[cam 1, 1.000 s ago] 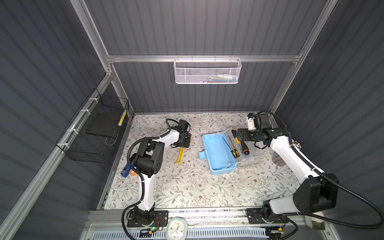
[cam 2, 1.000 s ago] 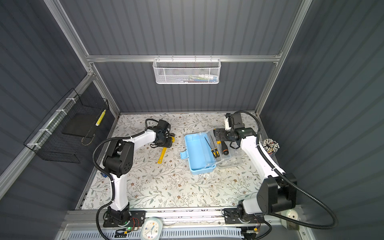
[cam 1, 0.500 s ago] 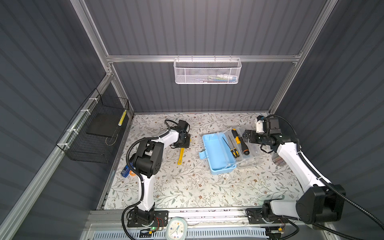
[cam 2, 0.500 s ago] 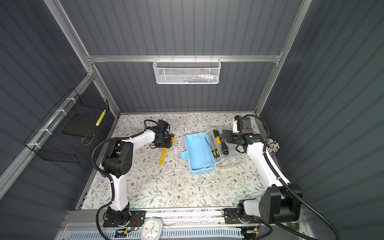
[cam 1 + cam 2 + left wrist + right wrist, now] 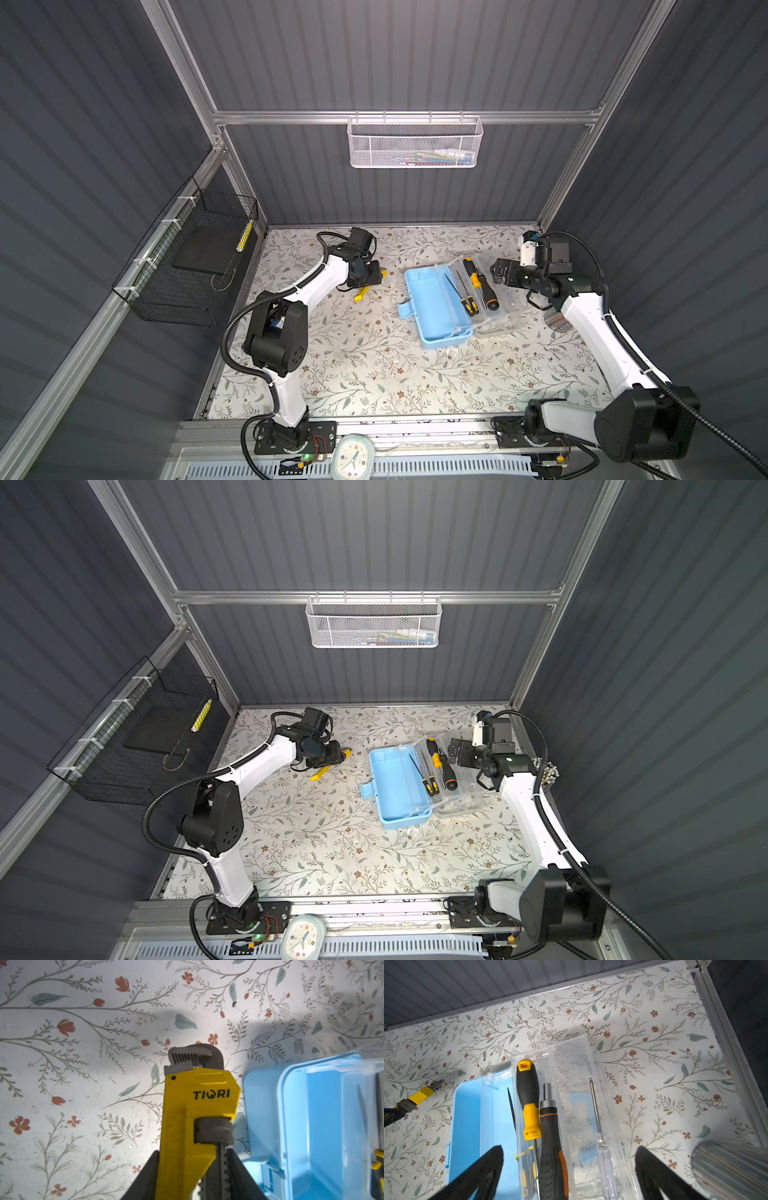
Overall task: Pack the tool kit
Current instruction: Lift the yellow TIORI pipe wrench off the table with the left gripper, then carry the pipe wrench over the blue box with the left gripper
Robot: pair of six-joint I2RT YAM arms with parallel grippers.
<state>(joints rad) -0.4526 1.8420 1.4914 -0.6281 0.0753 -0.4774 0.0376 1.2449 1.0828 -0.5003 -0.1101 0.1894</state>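
The tool kit lies open mid-table: a light-blue base, with its clear lid folded out to the right. Yellow-black and orange-black screwdrivers, a clear-handled one and a thin metal tool rest there. My left gripper is shut on the yellow pipe wrench, left of the case. My right gripper hangs open over the lid's far right end, holding nothing.
A white mesh basket hangs on the back rail. On the left wall is a black wire basket. A round holder of small bits stands by the right wall near my right arm. A clock sits on the front rail.
My right gripper has drawn back to the right, off the screwdrivers toward the lid's outer end. The wrench handle shows shorter below my left gripper, which keeps its grip.
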